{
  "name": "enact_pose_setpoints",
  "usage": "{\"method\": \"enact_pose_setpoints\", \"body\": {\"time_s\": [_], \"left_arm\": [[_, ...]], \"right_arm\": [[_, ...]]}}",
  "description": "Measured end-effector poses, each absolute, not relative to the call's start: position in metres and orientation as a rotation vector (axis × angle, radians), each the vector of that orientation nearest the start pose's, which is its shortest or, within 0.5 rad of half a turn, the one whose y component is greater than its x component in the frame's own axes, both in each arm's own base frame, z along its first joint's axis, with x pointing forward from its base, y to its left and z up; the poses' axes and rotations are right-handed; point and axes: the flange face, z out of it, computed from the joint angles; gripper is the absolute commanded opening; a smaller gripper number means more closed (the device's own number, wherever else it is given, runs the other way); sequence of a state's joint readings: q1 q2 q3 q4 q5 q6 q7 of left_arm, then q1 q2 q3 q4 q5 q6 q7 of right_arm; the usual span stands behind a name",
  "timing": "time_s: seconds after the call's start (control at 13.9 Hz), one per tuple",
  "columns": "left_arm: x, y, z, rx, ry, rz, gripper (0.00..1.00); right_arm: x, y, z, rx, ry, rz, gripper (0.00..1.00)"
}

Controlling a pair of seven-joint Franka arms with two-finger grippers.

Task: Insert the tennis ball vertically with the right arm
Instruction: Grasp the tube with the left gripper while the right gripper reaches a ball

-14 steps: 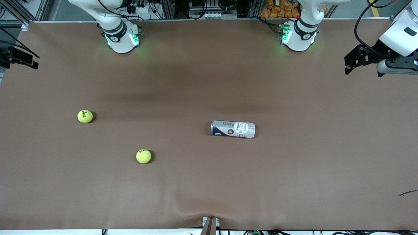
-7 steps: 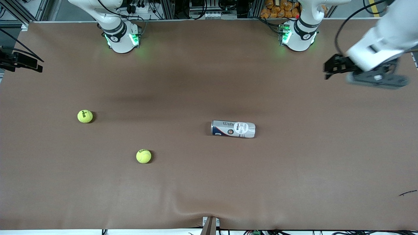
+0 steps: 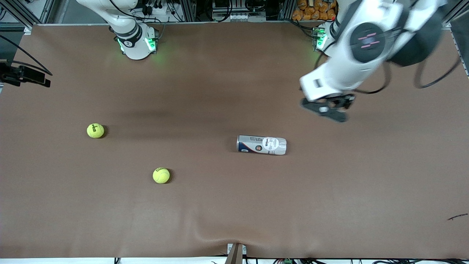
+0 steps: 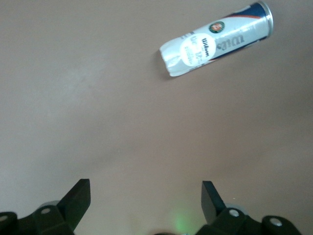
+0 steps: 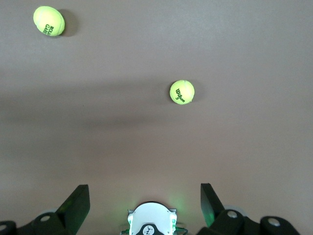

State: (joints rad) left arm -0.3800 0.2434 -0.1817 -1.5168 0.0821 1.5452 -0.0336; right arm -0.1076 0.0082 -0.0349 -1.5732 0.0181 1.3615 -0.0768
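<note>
Two yellow tennis balls lie on the brown table: one (image 3: 95,130) (image 5: 182,92) toward the right arm's end, the other (image 3: 161,175) (image 5: 49,21) nearer the front camera. A Wilson ball can (image 3: 261,145) (image 4: 215,41) lies on its side mid-table. My left gripper (image 3: 326,108) (image 4: 145,191) hangs open and empty over bare table between its base and the can. High at the table's edge by the right arm's end, my right gripper (image 3: 31,76) (image 5: 144,192) is open and empty, apart from both balls.
The right arm's base (image 5: 151,220) glows green below its wrist camera. A metal bracket (image 3: 236,253) sits at the table's front edge. A small dark scrap (image 3: 458,217) lies near the front corner at the left arm's end.
The left arm has swung in from its end of the table toward the can, its gripper now pointing down. The right gripper has shifted only slightly. Balls and can have not moved.
</note>
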Motion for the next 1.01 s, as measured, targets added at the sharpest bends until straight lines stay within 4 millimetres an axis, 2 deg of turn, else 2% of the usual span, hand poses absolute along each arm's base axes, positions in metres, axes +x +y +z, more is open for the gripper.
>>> {"method": "enact_pose_setpoints", "body": {"time_s": [0.22,0.36,0.43,0.58,0.79,0.86,1.01], "left_arm": [[0.514,-0.381,0.467,-2.745,1.064,0.272,1.0],[0.503,-0.427,0.429,-2.617,1.244,0.242,1.0],[0.501,-0.443,0.409,-2.557,1.333,0.23,1.0],[0.502,-0.464,0.372,-2.419,1.532,0.213,1.0],[0.51,-0.477,0.329,-2.216,1.797,0.207,1.0],[0.511,-0.479,0.317,-2.133,1.868,0.215,1.0],[0.51,-0.485,0.296,-1.965,1.975,0.23,1.0]], "right_arm": [[0.541,-0.084,0.585,-3.066,0.126,0.324,1.0],[0.556,-0.088,0.575,-3.06,0.113,0.3,1.0],[0.563,-0.089,0.569,-3.057,0.082,0.302,1.0],[0.58,-0.087,0.549,-3.051,0.025,0.307,1.0],[0.626,-0.068,0.491,-3.061,-0.041,0.211,1.0],[0.641,-0.052,0.472,-3.063,-0.079,0.179,1.0],[0.66,-0.001,0.443,-3.049,-0.156,0.15,1.0]]}}
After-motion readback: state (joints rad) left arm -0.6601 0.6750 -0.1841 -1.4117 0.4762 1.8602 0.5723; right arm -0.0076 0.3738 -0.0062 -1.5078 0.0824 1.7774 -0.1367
